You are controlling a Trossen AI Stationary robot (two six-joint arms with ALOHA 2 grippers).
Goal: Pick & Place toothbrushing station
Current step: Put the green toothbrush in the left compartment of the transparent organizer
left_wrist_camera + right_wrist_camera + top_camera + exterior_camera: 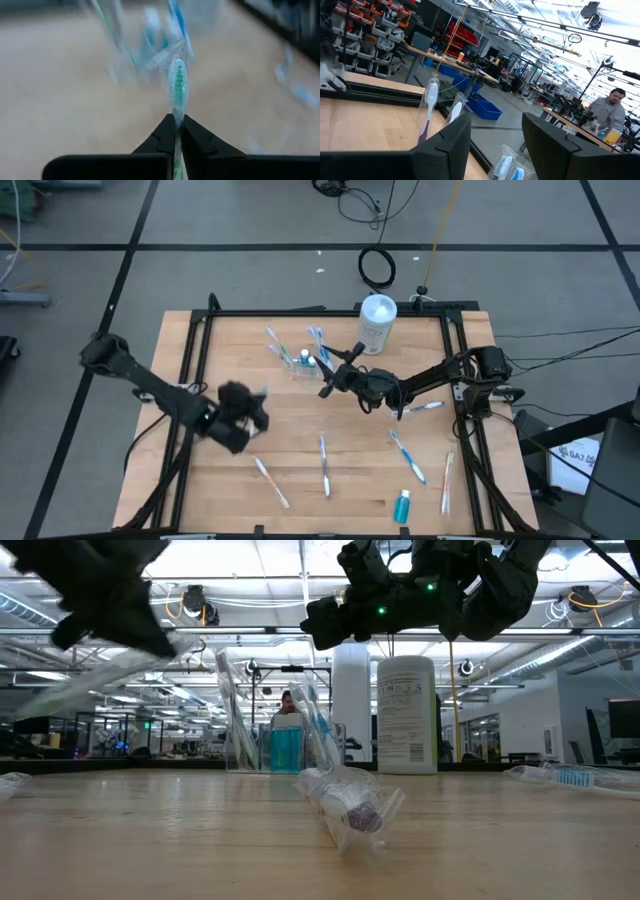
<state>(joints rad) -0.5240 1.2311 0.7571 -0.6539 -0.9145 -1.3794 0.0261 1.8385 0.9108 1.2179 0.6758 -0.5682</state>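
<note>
Seen from above, the left gripper (250,412) hangs blurred over the left-centre of the wooden table (300,480), its jaws pinched tight on a wrapped green toothbrush (177,90), whose bristled head juts out just past the fingertips in the left wrist view. The right gripper (335,372) hovers near the middle of the frame, just right of the clear tumbler (300,365), its fingers (445,145) standing apart with nothing between them.

The tumbler sits in the upper middle of the table, holding two small blue bottles and several upright brushes. A white lidded container (377,322) stands at the table's upper edge, to the tumbler's right.

Loose wrapped toothbrushes lie scattered across the lower half of the overhead frame: one at lower left (271,481), one at lower centre (324,464), a blue one to the right (407,455) and another by the right rail (446,481). A third small bottle (402,506) lies near the bottom edge, right of centre.

At table height, a wrapped brush (345,805) lies in the foreground, centre frame.
</note>
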